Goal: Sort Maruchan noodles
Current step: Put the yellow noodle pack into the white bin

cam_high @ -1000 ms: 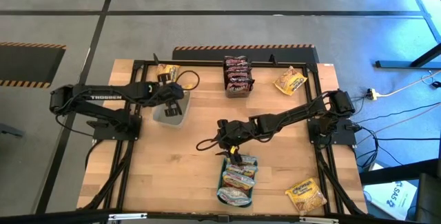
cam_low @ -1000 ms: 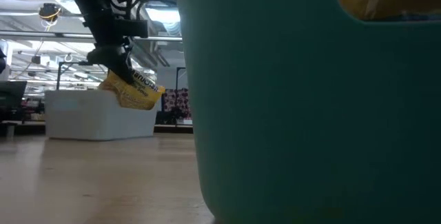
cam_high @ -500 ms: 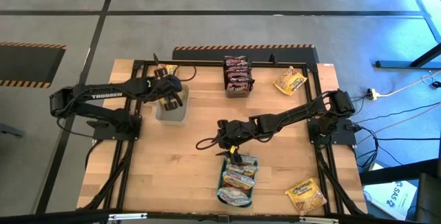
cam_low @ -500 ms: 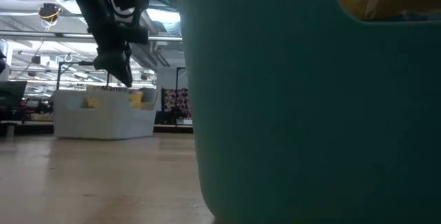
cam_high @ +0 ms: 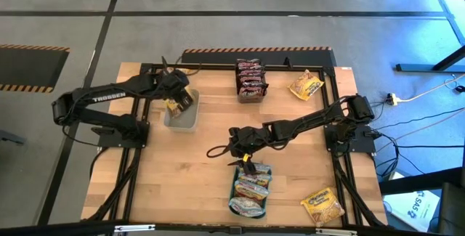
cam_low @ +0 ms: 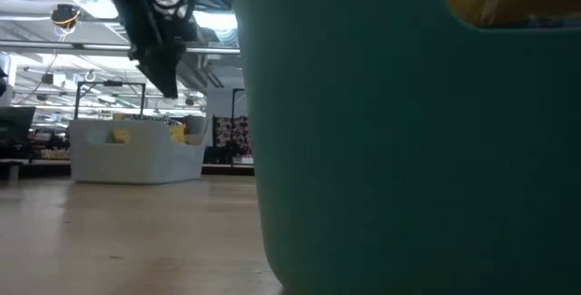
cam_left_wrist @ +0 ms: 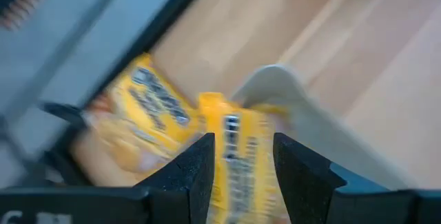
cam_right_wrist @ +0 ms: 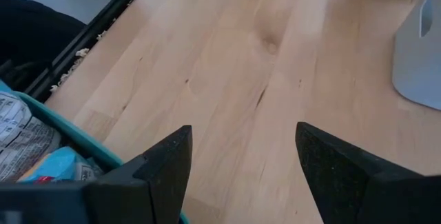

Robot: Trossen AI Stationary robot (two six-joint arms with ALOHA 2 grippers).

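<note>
My left gripper [cam_high: 179,98] hangs open above the grey tub [cam_high: 186,120] at the far left, touching nothing. A yellow noodle packet lies in the tub below its fingers and shows through the tub's wall [cam_low: 177,132] in the low view. My right gripper [cam_right_wrist: 241,155] stands open over bare table at the far end of the teal tray [cam_high: 234,189], which holds pale printed packets [cam_high: 251,185]. A stack of dark packets [cam_high: 249,80] stands at the far edge. One yellow packet [cam_high: 306,85] lies far right, another [cam_high: 322,205] near right.
The black frame rails [cam_high: 218,66] run round the table's edges. The teal tray's wall [cam_low: 408,150] fills most of the low view. Bare wood [cam_high: 182,171] lies between the tub and the tray.
My left gripper has opened and let go of a yellow packet, which has dropped into the grey tub. The gripper has then risen above the tub and rolled about its own axis. My right arm has kept still.
</note>
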